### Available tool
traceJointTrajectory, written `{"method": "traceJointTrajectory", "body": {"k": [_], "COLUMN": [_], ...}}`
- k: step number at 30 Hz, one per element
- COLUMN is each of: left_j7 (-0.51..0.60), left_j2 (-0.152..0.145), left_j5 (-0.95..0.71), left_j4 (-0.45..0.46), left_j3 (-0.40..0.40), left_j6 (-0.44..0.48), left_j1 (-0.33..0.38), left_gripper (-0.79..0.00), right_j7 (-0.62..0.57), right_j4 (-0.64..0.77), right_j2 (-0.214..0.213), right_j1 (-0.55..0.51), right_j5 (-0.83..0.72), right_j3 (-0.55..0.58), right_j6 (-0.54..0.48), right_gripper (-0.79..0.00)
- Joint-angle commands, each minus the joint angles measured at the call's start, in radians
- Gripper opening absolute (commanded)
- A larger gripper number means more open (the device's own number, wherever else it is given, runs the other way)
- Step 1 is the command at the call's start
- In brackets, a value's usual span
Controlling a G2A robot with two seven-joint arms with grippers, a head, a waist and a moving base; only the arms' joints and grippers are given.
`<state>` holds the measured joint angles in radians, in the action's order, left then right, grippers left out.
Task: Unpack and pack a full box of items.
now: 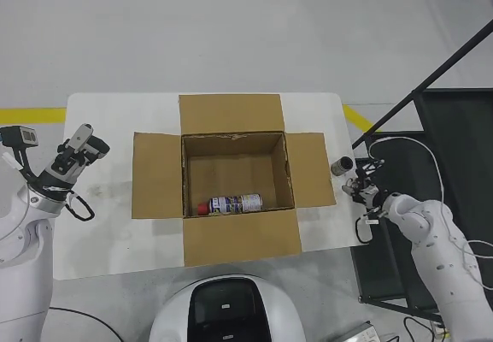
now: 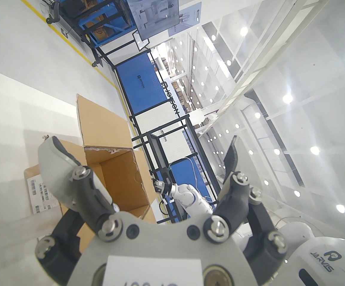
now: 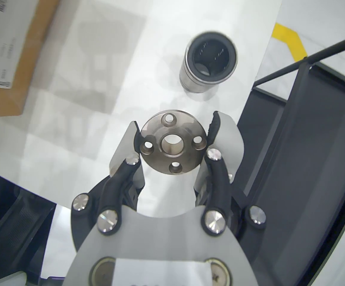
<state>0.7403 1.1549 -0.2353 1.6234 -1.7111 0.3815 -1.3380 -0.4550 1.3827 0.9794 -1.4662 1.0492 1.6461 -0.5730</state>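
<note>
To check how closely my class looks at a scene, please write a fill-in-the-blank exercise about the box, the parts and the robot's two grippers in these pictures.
1. The right gripper is shut on a metal flange with ____ small holes around its centre hole.
2. Inside the open cardboard box, a spray can lies on its ____.
3. The left gripper holds nothing and is ____.

Missing words: four; side; open.

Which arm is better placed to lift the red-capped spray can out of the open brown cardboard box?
Left, probably: the left gripper is open and empty; the right gripper is shut on a round metal flange with four holes.
</note>
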Motion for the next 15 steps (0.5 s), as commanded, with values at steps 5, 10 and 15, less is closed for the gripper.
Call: {"method": "traceJointTrajectory", "body": {"k": [5, 10, 15], "left_j7": [0.0, 0.0, 0.0], "left_j2": [0.0, 0.0, 0.0], "left_j5": [0.0, 0.0, 0.0], "left_j4": [0.0, 0.0, 0.0], "left_j3": [0.0, 0.0, 0.0], "left_j6": [0.0, 0.0, 0.0], "left_j1": [0.0, 0.0, 0.0], "left_gripper": [0.0, 0.0, 0.0], "right_j7": [-0.078, -0.11, -0.101], "right_j4": [0.318, 0.495, 0.552], "right_j2": [-0.009, -0.007, -0.001], "right_j1": [-0.134, -0.16, -0.106], "right_j5": [-0.045, -0.03, 0.025], "right_j3": [0.08, 0.06, -0.063], "right_j6": [0.021, 0.061, 0.047], "right_gripper": [-0.785, -0.785, -0.785]}}
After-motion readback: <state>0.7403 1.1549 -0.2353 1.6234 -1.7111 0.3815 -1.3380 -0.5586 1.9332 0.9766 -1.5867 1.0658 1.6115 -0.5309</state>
